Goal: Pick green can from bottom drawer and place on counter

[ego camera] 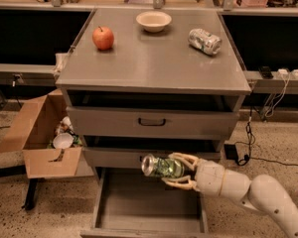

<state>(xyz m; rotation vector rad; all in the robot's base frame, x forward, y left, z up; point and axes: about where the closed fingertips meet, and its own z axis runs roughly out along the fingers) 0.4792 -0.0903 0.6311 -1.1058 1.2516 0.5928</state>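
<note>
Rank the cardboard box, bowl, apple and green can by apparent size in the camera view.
1. cardboard box
2. green can, held in the gripper above the bottom drawer, and bowl: look alike, can nearer the camera
3. apple

Speckled floor (283, 145), open cardboard box (37, 128) at left, dark benches (25, 38) behind, cables (249, 133) trailing right; the gripper (178, 169) hangs low, front-centre.
</note>
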